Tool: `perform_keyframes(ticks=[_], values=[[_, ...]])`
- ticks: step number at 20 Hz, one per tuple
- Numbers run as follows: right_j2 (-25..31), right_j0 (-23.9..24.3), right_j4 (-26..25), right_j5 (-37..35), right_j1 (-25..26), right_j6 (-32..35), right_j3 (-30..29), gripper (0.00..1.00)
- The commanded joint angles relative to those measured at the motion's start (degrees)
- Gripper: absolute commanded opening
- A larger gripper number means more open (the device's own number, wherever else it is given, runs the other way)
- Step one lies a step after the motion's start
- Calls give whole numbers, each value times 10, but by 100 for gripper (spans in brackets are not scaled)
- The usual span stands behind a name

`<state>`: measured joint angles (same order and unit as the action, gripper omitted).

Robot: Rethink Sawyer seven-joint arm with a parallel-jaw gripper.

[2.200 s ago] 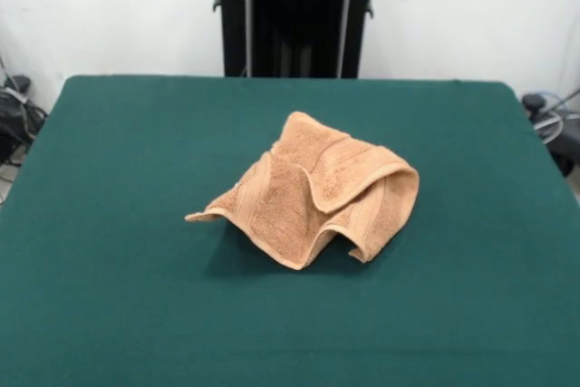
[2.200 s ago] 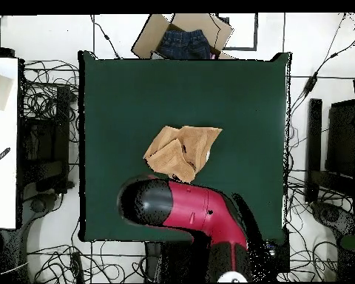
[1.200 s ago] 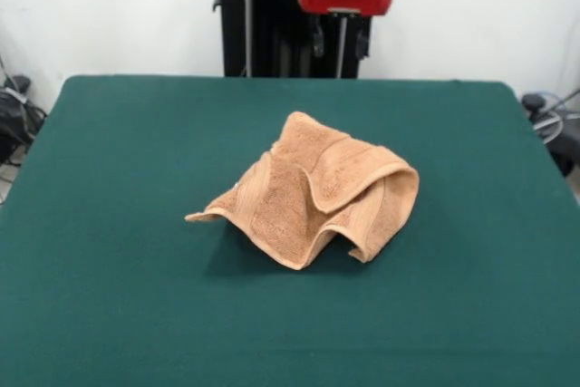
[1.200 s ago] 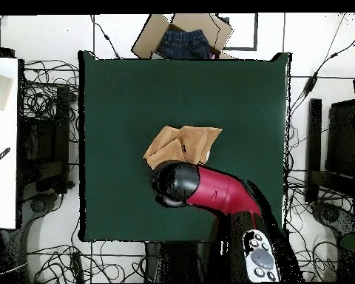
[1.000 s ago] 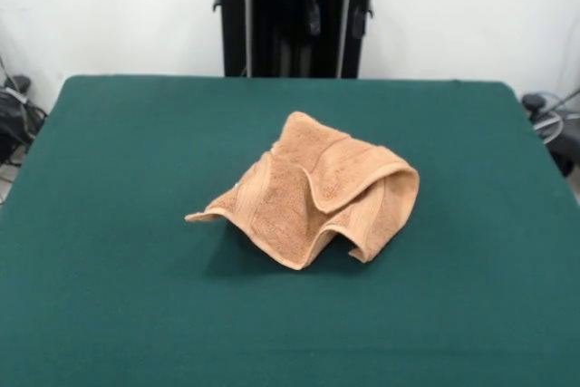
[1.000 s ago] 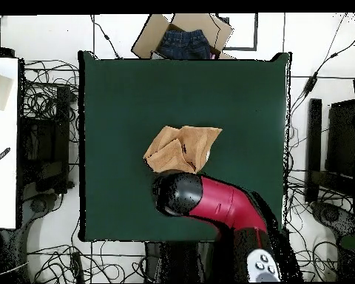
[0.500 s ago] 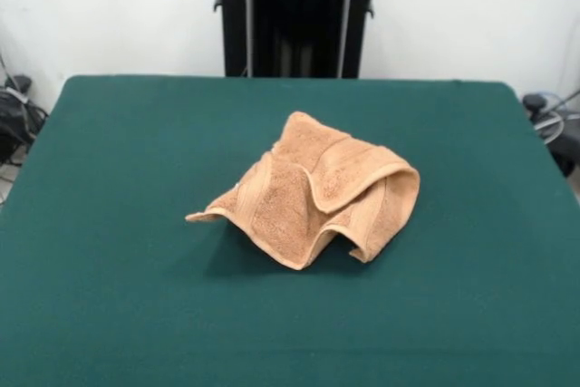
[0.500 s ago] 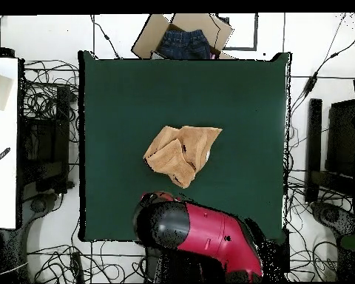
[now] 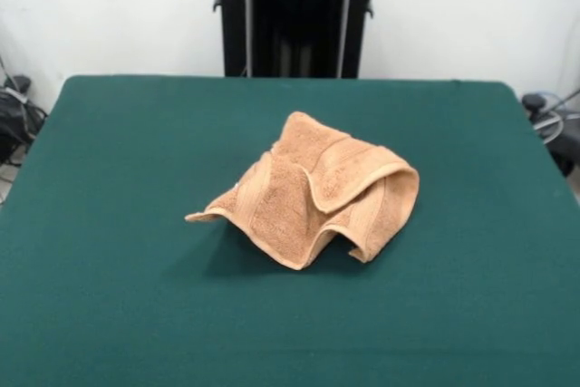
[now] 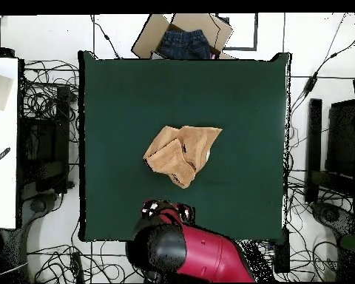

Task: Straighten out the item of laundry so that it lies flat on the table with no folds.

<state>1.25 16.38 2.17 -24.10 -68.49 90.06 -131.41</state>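
Still crumpled | terry towel (image 9: 313, 198) is lying bunched mid-worktop (image 9: 109, 296) | hand (image 10: 166, 209) is hovering at the edge (spread or pressed together: cannot tell) | best pinching one loose corner, pulling outward

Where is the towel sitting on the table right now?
The towel lies crumpled near the middle of the green table in both views; overhead, the arm is at the bottom edge, apart from it.

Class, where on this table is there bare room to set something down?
The towel sits crumpled mid-table. Green felt is bare on every side of it, out to all four edges. Only the base-side edge is crowded in the overhead view, where the red arm overhangs it.
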Motion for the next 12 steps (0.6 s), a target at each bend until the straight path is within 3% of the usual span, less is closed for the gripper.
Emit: perform_keyframes(ticks=[1,8,10,12], values=[[69,48,16,51,-5,11,-120,100],[91,76,6,69,-35,14,-166,100],[101,86,-5,88,-18,19,-168,100],[103,88,-30,127,30,33,-155,100]])
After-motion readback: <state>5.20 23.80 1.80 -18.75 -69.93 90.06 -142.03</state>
